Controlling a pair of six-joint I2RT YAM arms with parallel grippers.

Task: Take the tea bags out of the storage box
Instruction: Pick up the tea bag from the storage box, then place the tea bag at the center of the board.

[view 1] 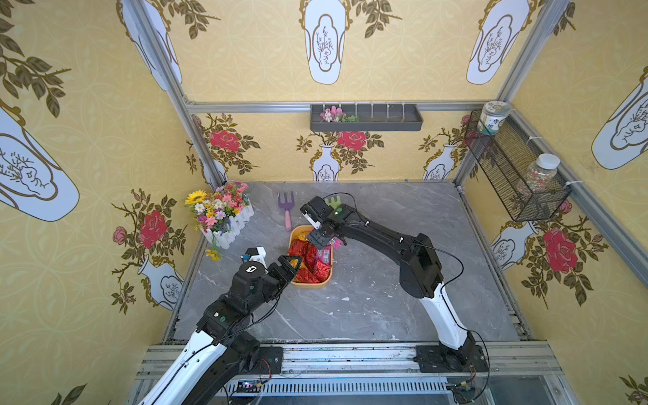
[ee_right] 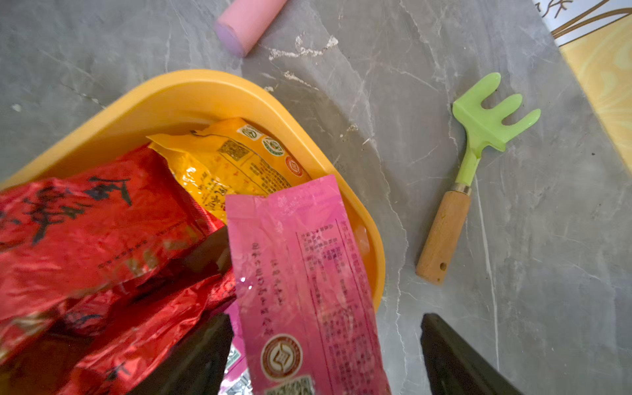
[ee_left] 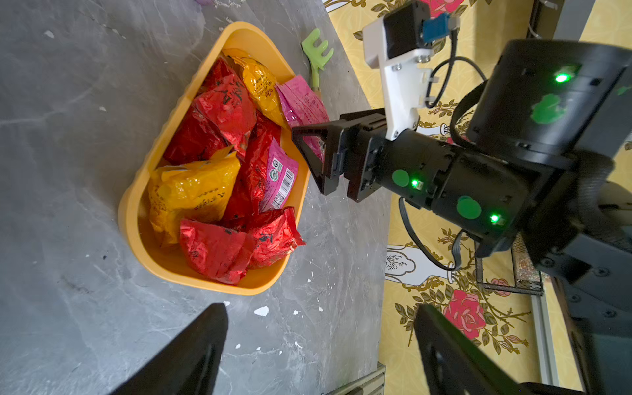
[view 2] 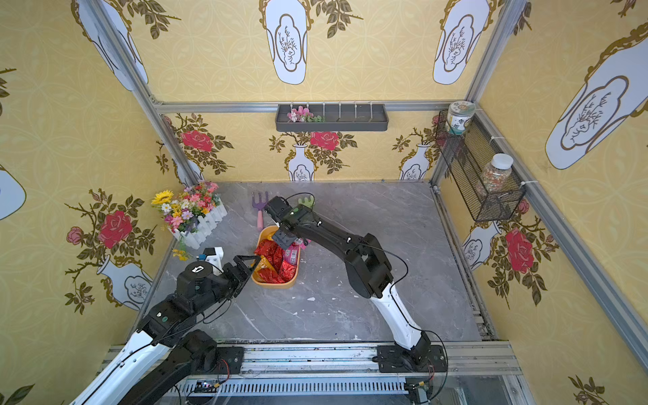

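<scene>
Yellow-orange plastic storage box (ee_left: 131, 212) holds red, gold and pink foil tea bags (ee_left: 225, 102). Left fingers (ee_left: 198, 352) apart, empty; right fingers (ee_right: 201, 355) apart, astride pink sachet (ee_right: 307, 266).

Worktop (view 2: 350, 287): grey marble pattern.
Storage box (view 2: 277, 284): yellow-orange, left of centre, holding the tea bags (view 2: 271, 257), which are red, golden and pink foil sachets.
Left claw (view 2: 255, 267): at the box's left wall.
Right claw (view 2: 285, 242): over the box's far end.
Purple rake (view 2: 259, 205) and green rake (view 2: 306, 201): lying just beyond the box, the green one partly hidden by the right arm.
Flower planter (view 2: 196, 221): far left corner.
Dark wall tray (view 2: 331, 124): on the back wall.
Mesh basket (view 2: 480, 182): on the right wall, carrying a lidded tub (view 2: 460, 117) and a clear jar (view 2: 496, 175).
</scene>
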